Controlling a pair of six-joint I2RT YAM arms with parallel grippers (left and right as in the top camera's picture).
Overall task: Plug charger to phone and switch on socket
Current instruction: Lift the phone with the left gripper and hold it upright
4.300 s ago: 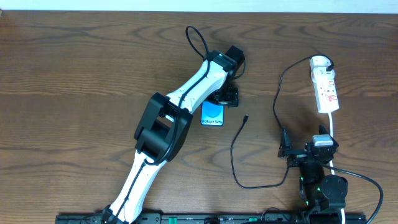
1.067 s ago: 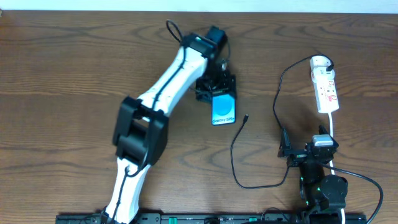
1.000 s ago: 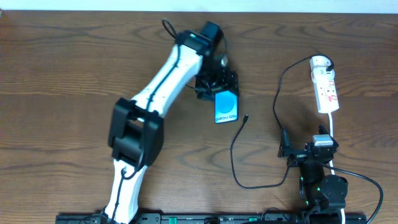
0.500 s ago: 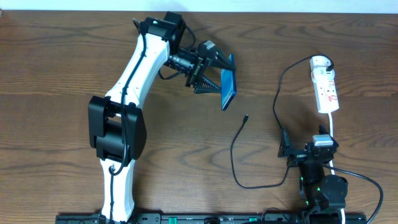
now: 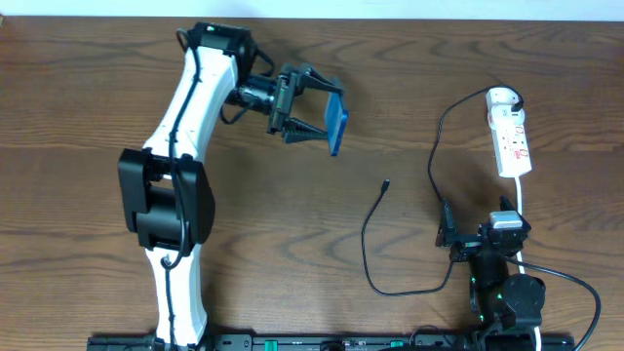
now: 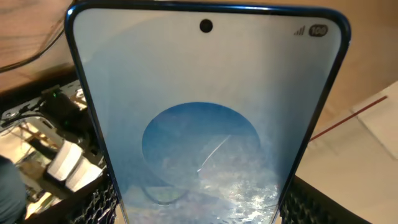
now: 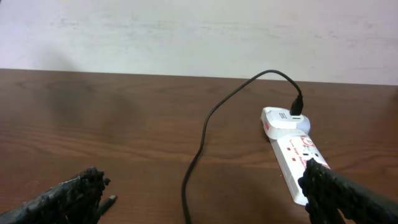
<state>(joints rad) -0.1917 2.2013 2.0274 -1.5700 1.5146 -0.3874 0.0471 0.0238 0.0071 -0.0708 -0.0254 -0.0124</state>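
My left gripper [image 5: 310, 109] is shut on the phone [image 5: 335, 123], holding it tilted in the air over the back middle of the table. In the left wrist view the phone's blue screen [image 6: 205, 124] fills the frame, with a finger [image 6: 93, 202] against each long edge. The charger's black cable [image 5: 369, 244] loops on the table and its plug tip [image 5: 386, 183] lies free, right of and nearer than the phone. Its white adapter [image 5: 501, 97] sits in the end of the socket [image 5: 512, 141]. My right gripper [image 5: 483, 237] is open near the front, with the plug tip [image 7: 109, 199] beside its left finger and the socket [image 7: 300, 160] at its right.
The socket's thick white cord [image 5: 525, 210] runs toward the front past my right arm. The left arm [image 5: 185, 127] stretches across the left half of the table. A pale wall [image 7: 199, 31] stands behind the table's far edge.
My left arm has lifted the phone off the table and swung it back and to the left, turning it on edge. The right arm, cable and socket have not moved.
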